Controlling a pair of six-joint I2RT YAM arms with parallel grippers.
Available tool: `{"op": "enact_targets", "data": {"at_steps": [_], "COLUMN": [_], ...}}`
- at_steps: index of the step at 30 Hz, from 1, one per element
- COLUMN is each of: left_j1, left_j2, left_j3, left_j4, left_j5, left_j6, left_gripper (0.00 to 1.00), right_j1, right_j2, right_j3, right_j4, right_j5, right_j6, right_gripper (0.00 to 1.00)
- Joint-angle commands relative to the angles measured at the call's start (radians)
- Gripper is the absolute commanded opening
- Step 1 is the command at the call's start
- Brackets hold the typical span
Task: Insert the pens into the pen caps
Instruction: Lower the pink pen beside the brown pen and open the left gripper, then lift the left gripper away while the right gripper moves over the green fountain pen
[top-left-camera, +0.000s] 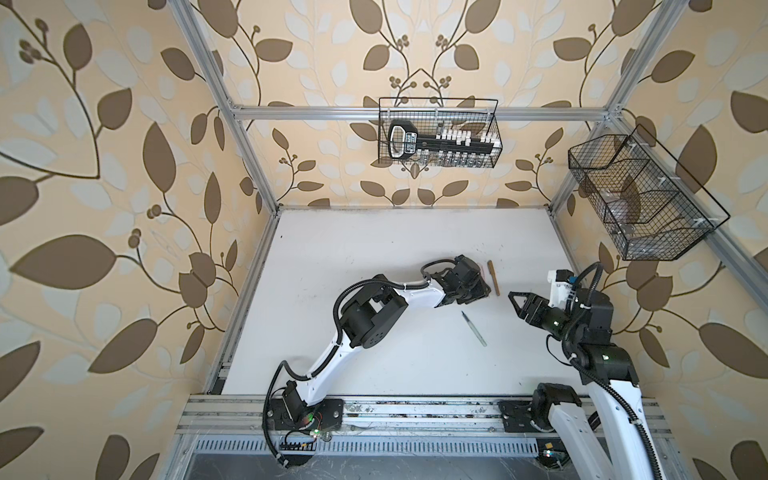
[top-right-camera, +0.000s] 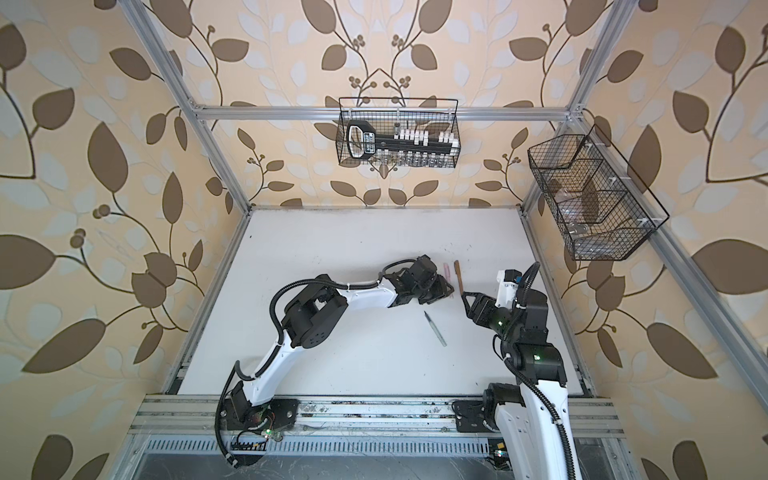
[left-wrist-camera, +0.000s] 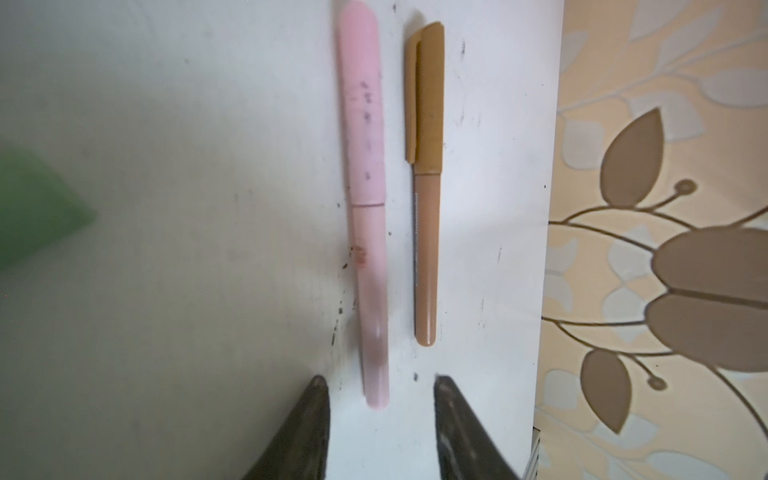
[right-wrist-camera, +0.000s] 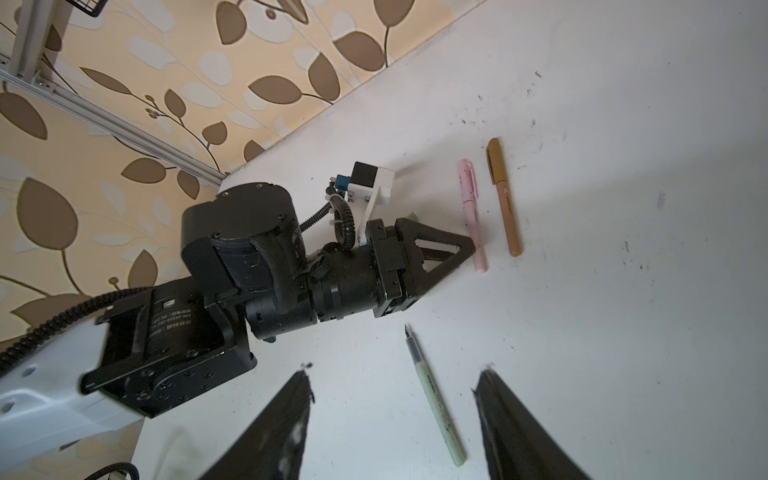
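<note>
A: Why's left pincer (left-wrist-camera: 379, 378) spread?
B: Looks done w/ pink pen (left-wrist-camera: 365, 208) – capped, on tabletop (left-wrist-camera: 208, 291) beside capped brown pen (left-wrist-camera: 426, 187). Right pincer (right-wrist-camera: 395, 373) spread too, over uncapped green pen (right-wrist-camera: 432, 395); prob next.

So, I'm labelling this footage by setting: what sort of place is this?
Probably a robot test cell: aluminium frame backed by leaf wallpaper, left arm and right arm bolted to a rail, wire basket.

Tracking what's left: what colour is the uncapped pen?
The pen is pale green; clearest in the right wrist view.
</note>
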Motion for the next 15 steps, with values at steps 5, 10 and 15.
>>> {"op": "enact_targets", "data": {"at_steps": [5, 10, 15], "left_j1": [-0.008, -0.001, 0.009], "left_j2": [-0.070, -0.210, -0.436], "left_j3": [-0.012, -0.102, -0.198], "left_j4": [-0.150, -0.194, -0.225], "left_j5": [-0.070, -0.177, -0.312], "left_j6": [0.090, 0.179, 0.326], "left_gripper": [0.55, 0.63, 0.69], "right_j1": [-0.005, -0.005, -0.002], "right_j2": [0.001, 0.020, 0.035], "right_j3": [0.060, 0.070, 0.059], "right_j4": [-0.051, -0.073, -0.105], "right_j5": [-0.027, -0.034, -0.002], "right_j6": [-0.026, -0.034, -0.044], "right_gripper": [0.66, 0.66, 0.65]}}
